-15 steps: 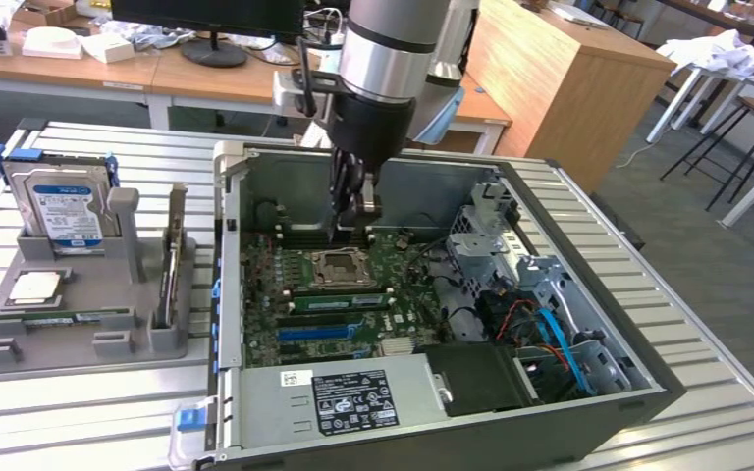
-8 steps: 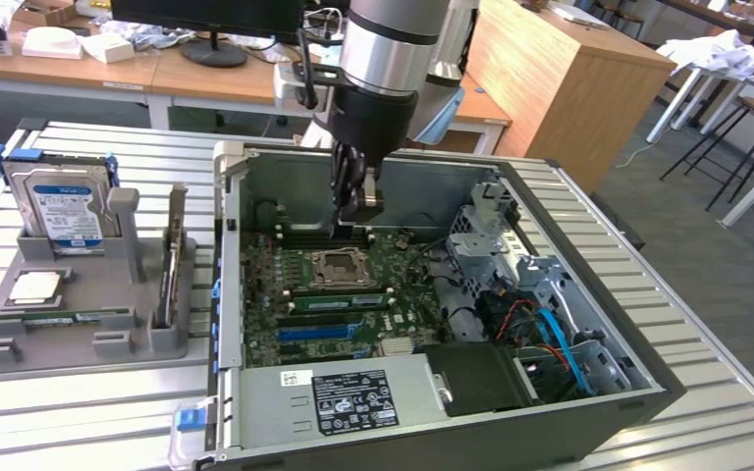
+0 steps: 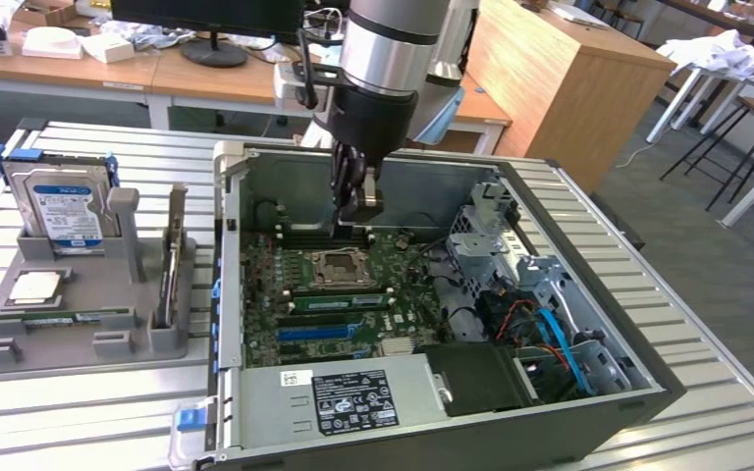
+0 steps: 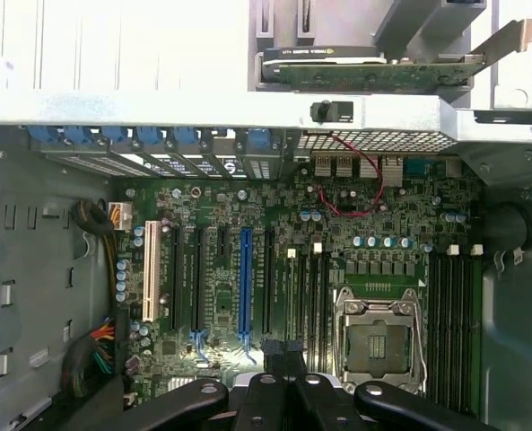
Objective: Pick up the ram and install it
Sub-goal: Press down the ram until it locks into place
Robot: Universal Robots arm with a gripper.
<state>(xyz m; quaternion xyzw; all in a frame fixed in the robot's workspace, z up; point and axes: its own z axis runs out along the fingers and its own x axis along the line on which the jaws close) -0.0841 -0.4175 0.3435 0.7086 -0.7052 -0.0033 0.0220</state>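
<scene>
The ram point(image 3: 70, 316), a thin green stick, lies flat in the grey holder point(image 3: 36, 348) at the exterior view's left, outside the computer case. My gripper point(image 3: 365, 208) hangs inside the open case point(image 3: 639, 392), above the motherboard point(image 3: 272, 294) and just behind the CPU socket point(image 3: 346, 267). It is well away from the ram. In the wrist view my gripper point(image 4: 283, 388) has its black fingers point(image 4: 261, 395) pressed together with nothing visible between them. Below them are the CPU socket point(image 4: 378, 337) and long black memory slots point(image 4: 309, 301) beside it.
The holder also carries a hard drive point(image 3: 66, 211), a CPU chip point(image 3: 34, 287) and an upright expansion card point(image 3: 170, 270). Inside the case are a drive cage point(image 3: 489, 245), blue and red cables point(image 3: 548, 329) and a power supply point(image 3: 350, 397). Desks and stools stand behind.
</scene>
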